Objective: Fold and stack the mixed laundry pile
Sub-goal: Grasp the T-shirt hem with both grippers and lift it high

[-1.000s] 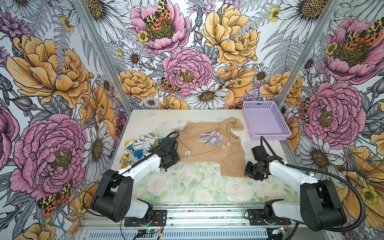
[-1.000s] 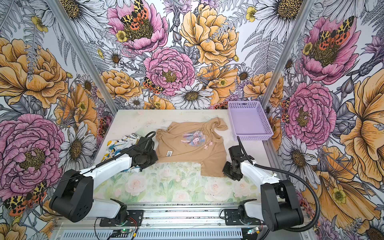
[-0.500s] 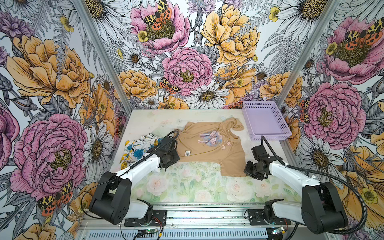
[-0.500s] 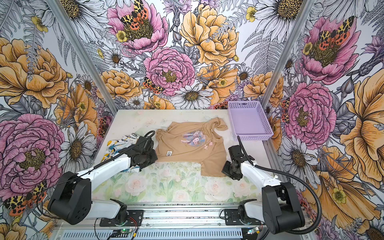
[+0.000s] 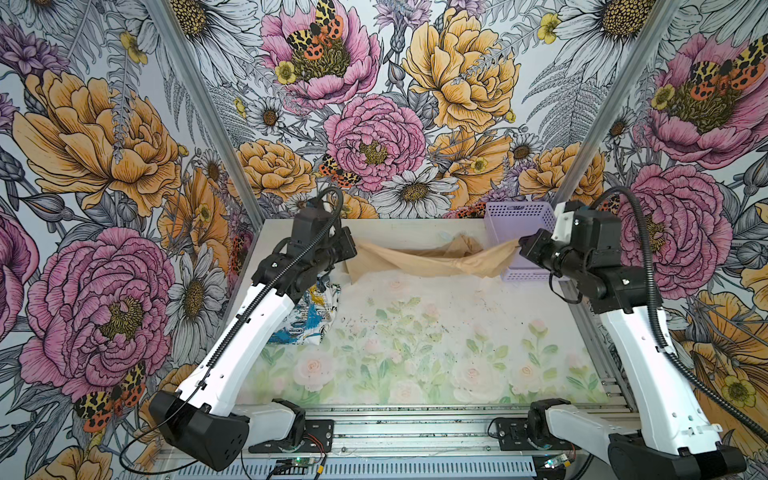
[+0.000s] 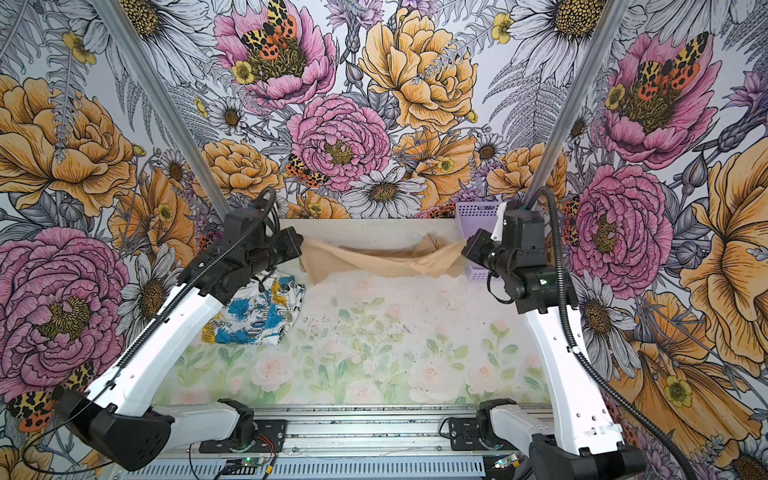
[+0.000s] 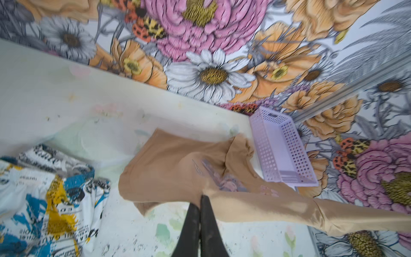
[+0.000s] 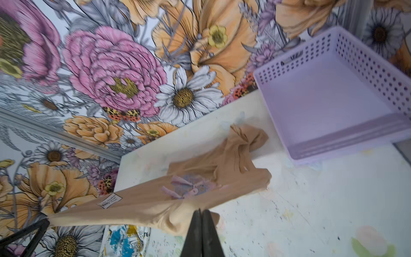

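A lavender plastic basket (image 5: 511,216) sits in the far right corner of the worktop (image 5: 415,332), its perforated sides close to the back wall. The worktop is printed with pale roses and green leaves, and small dark specks are scattered around its middle. All three walls wear bold floral wallpaper (image 5: 374,137): pink peonies, orange blooms, white daisies and orange-spotted moths. Bare metal posts (image 5: 201,99) run up the two back corners. Along the near edge lies a ribbed aluminium rail (image 5: 415,432), with a small circuit board (image 5: 299,460) showing a green light.
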{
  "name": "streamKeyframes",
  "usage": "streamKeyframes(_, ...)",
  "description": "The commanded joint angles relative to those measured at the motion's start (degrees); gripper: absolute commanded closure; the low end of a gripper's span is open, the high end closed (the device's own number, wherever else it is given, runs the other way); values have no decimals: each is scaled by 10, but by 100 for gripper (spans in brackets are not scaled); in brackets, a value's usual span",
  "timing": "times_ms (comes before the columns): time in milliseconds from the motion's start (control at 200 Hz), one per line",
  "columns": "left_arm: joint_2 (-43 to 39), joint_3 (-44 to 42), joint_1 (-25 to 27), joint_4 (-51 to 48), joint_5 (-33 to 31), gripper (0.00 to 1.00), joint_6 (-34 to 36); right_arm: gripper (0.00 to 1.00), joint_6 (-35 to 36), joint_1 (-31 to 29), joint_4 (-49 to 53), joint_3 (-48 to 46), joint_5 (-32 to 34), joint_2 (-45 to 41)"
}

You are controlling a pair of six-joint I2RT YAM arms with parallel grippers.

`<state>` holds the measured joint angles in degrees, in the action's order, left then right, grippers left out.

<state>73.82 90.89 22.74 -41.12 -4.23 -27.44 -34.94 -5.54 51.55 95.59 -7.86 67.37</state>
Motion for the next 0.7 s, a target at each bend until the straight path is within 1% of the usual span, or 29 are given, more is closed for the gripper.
streamKeyframes(0, 22, 94, 0, -4, -29, 100, 70, 100, 44, 5, 6, 109, 26, 25)
streamKeyframes(160, 63, 222, 10, -3, -32, 100, 116, 100, 71, 5, 5, 262, 45, 69)
streamKeyframes(280, 94, 286, 4, -2, -39, 100, 132, 100, 94, 7, 2, 359, 65, 114)
streamKeyframes(365, 113, 307, -15, 5, -33, 100, 131, 100, 108, 9, 0, 421, 82, 154)
streamKeyframes(500, 140, 316, -56, 27, 14, 100, 103, 100, 107, 26, -5, 500, 78, 224)
streamKeyframes(585, 165, 333, -69, 34, 33, 100, 100, 100, 107, 31, -17, 530, 71, 265)
streamKeyframes(691, 210, 360, -84, 34, 58, 100, 96, 100, 109, 42, -45, 539, 68, 308)
